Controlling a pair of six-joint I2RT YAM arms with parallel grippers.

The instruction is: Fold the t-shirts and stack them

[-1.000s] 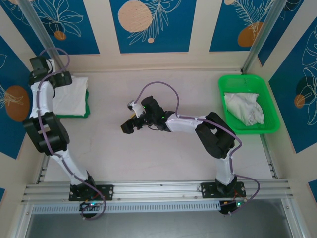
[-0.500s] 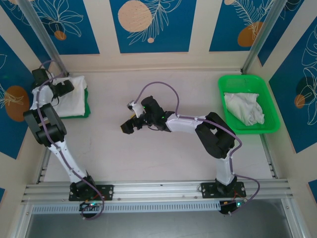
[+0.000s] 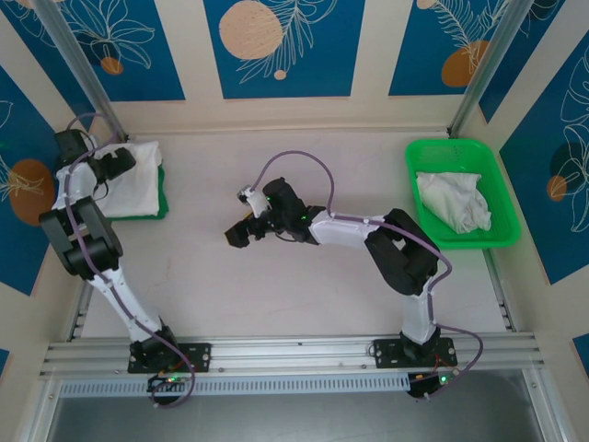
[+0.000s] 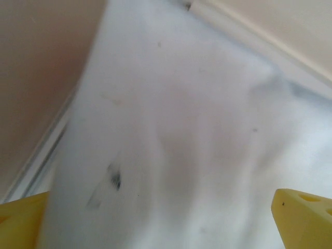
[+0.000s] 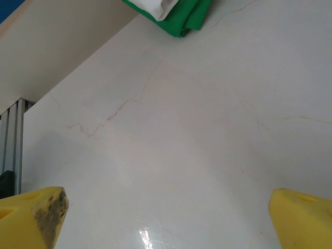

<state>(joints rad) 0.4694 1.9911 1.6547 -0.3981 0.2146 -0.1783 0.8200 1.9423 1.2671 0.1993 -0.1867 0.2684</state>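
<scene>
On the pale table point(image 3: 276, 295), a folded white t-shirt point(image 3: 138, 184) lies at ten o'clock on a green base point(image 3: 163, 204), whose edge shows along the shirt's near and right sides. The left gripper point(image 3: 118, 162) sits over that shirt's far left part, with the left arm stretched out long from its mount at seven o'clock. At two o'clock a green tray point(image 3: 419, 184) holds a crumpled white t-shirt point(image 3: 453, 203). The right arm reaches in from five o'clock, and the right gripper point(image 3: 235, 236) hangs over bare table near the centre, pointing toward eight o'clock, well apart from both shirts
</scene>
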